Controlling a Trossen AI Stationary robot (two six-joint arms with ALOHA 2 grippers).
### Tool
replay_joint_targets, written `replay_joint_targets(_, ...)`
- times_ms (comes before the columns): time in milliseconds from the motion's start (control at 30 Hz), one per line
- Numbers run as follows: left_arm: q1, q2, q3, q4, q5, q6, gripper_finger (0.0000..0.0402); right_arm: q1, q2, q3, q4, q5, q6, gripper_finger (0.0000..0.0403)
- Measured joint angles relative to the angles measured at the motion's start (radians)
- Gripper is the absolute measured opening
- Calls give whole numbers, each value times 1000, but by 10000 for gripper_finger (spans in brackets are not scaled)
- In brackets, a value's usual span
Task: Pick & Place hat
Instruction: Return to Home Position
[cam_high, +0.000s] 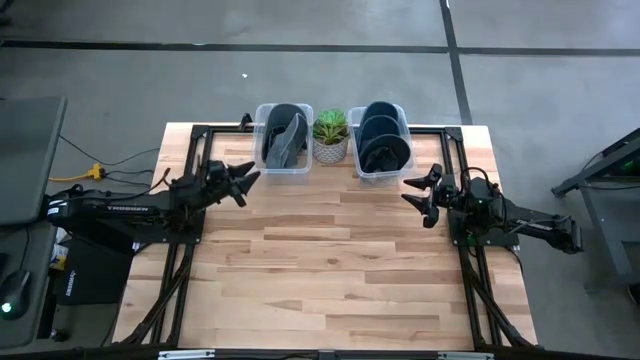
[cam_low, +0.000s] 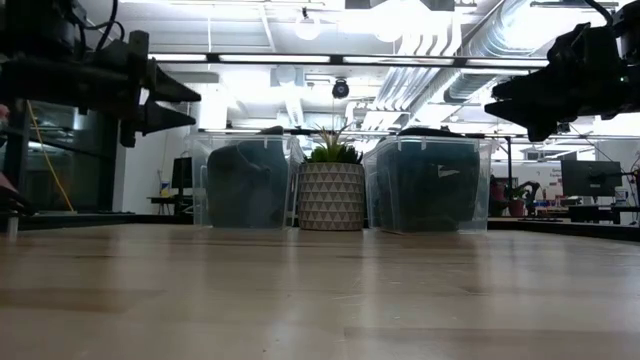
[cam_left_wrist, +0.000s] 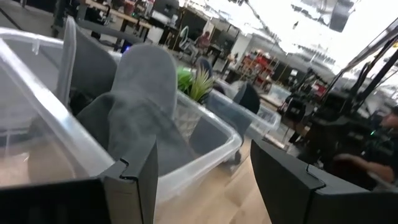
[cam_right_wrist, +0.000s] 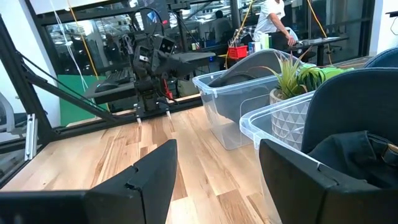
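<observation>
Nearest, the right gripper (cam_high: 412, 191) and left gripper (cam_high: 249, 186) hover above the table (cam_high: 330, 262), jaws part open, empty. Just beyond the right one, the blue caps (cam_high: 383, 140) lie in the right bin (cam_high: 403, 112), so homing likely means backing straight away.

Table (cam_high: 330, 260): pale wood planks, mostly bare.
Left clear bin (cam_high: 285, 171): standing on the wood at the far edge.
Potted plant (cam_high: 330, 136): between the two bins, just beside each.
Right clear bin (cam_high: 380, 177): at the far edge, in line with the other two.
</observation>
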Motion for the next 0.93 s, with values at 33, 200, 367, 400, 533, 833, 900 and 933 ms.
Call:
replay_joint_targets(33,0,0,0,-14,0,0,200,0,0,0,0,0,0,222)
replay_joint_targets(200,0,0,0,-79,0,1,200,0,0,0,0,-1,0,222)
replay_joint_targets(367,0,-1,0,-107,0,3,200,0,0,0,0,-1,0,222)
replay_joint_targets(400,0,-1,0,-108,0,3,200,0,0,0,0,-1,0,222)
replay_joint_targets(533,0,-1,0,-106,0,3,200,0,0,0,0,-1,0,222)
replay_joint_targets(833,0,-1,0,-107,0,1,200,0,0,0,0,-1,0,222)
replay_joint_targets(900,0,-1,0,-108,0,1,200,0,0,0,0,-1,0,222)
replay_joint_targets(933,0,0,0,-108,0,1,200,0,0,0,0,-1,0,222)
